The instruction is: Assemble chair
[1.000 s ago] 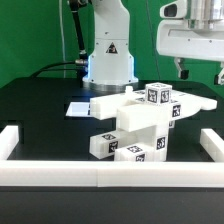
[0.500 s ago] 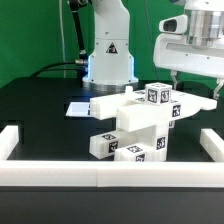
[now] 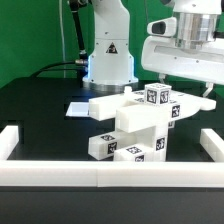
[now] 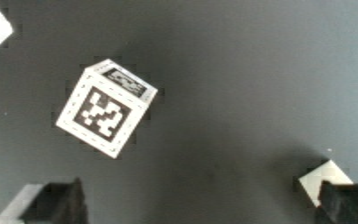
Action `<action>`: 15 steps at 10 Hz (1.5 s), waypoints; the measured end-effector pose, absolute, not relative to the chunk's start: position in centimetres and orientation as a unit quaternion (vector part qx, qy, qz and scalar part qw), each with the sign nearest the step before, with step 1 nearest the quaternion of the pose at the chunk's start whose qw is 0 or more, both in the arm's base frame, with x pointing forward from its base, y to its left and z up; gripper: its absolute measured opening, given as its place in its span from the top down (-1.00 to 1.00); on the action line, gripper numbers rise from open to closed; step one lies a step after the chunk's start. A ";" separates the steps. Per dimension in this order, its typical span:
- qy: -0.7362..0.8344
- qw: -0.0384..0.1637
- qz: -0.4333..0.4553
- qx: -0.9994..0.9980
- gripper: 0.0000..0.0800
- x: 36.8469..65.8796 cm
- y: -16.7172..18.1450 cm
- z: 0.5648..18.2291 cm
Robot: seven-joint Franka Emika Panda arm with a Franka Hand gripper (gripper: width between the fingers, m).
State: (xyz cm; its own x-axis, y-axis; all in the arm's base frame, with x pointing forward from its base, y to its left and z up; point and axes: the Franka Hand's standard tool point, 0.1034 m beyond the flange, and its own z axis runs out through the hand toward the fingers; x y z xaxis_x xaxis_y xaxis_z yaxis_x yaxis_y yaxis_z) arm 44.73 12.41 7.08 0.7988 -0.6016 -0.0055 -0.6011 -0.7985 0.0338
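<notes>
The chair is a stack of white blocky parts with black-and-white tags, standing in the middle of the black table. A tagged block sits on its top, and a bar sticks out toward the exterior view's right. My gripper hangs just behind that right side, open and empty. In the wrist view a white tagged block lies below, off to one side of the gripper. A white corner shows beside one dark fingertip.
White border rails run along the front, the exterior view's left and right. The marker board lies flat behind the chair. The robot base stands at the back.
The gripper has moved toward the exterior view's left, from the right edge to behind the chair's right side. The chair parts have not moved.
</notes>
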 end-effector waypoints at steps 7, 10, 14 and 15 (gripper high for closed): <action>-0.291 0.013 -0.002 0.957 -0.62 46.4 9.9 7.4; -0.303 0.007 -0.010 0.953 -0.62 46.0 11.1 8.4; -0.285 0.000 -0.006 0.959 -0.62 43.1 13.3 8.5; -0.276 -0.002 -0.002 0.961 -0.62 42.4 13.3 8.3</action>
State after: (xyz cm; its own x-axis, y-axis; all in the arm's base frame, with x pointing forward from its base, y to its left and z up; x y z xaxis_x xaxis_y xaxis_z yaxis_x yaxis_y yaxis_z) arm 42.36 13.33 8.32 0.8482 -0.5297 -0.0044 -0.5297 -0.8482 -0.0022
